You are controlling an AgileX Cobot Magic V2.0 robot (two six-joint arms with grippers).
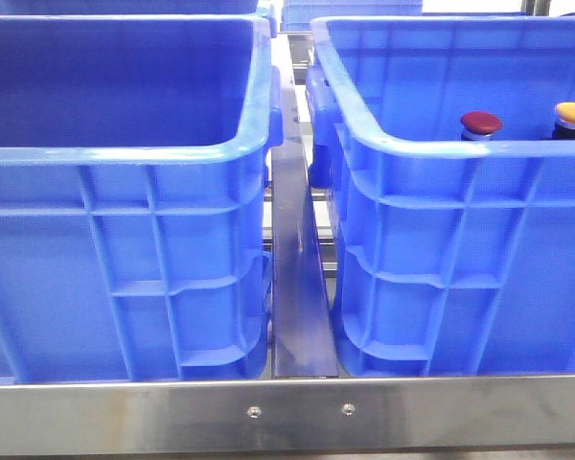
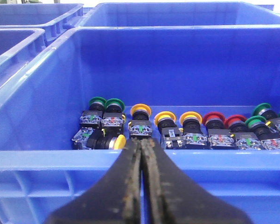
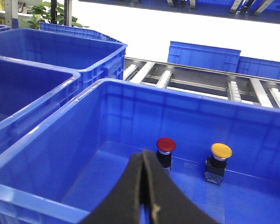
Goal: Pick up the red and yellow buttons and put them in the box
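Red button (image 3: 166,144) and yellow button (image 3: 221,151) standing upright inside right-hand box (image 1: 431,144), toward the desk's right edge. Left gripper (image 2: 142,154) and right gripper (image 3: 143,175) both clenched, empty. Risk: closed fingers toppling red button if lowered.

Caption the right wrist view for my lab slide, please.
Shut right pincer above a blue crate holding a red button and a yellow button, both upright.
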